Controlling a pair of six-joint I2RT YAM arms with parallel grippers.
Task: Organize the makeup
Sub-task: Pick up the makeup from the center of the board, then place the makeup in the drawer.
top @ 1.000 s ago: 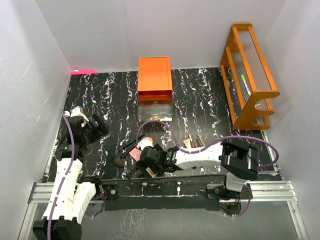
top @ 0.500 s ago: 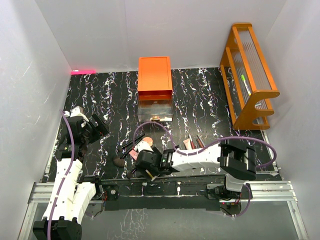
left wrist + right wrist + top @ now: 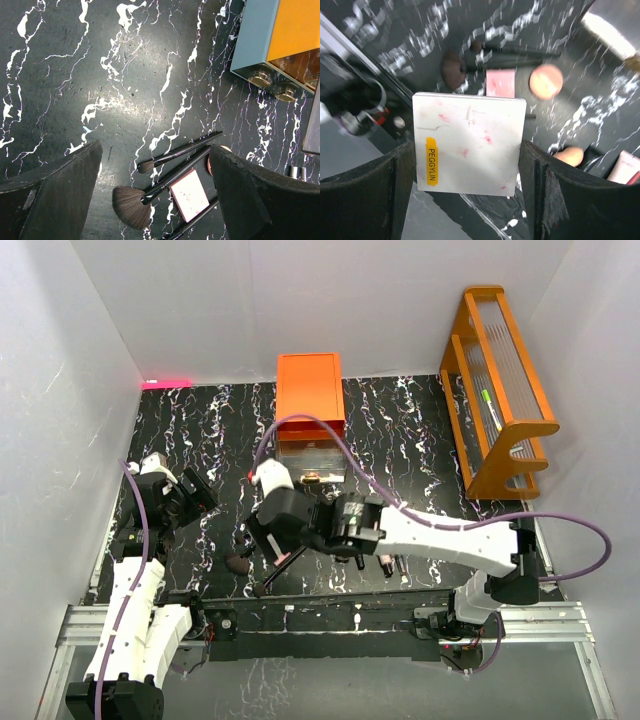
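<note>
My right gripper (image 3: 470, 167) is shut on a pale square palette (image 3: 469, 145) with a yellow label and holds it in the air above the table's front part. Below it lie a pink square palette (image 3: 500, 82), a round tan compact (image 3: 546, 81), long black brushes (image 3: 507, 56), a beige sponge (image 3: 568, 156) and a pink tube (image 3: 626, 167). In the top view this gripper (image 3: 275, 538) hangs over the brushes (image 3: 240, 564). My left gripper (image 3: 190, 495) is open and empty at the left. Its wrist view shows the brushes (image 3: 180, 152) and the pink palette (image 3: 189, 195) beyond the fingers.
The orange drawer chest (image 3: 310, 400) stands at the back middle with its lowest drawer pulled out; its corner shows in the left wrist view (image 3: 295, 35). The orange wooden rack (image 3: 500, 390) stands at the back right. Tubes (image 3: 386, 565) lie under the right arm.
My right arm has risen from low at the table's front edge and swung left and back, carrying the pale palette. The left arm has not moved.
</note>
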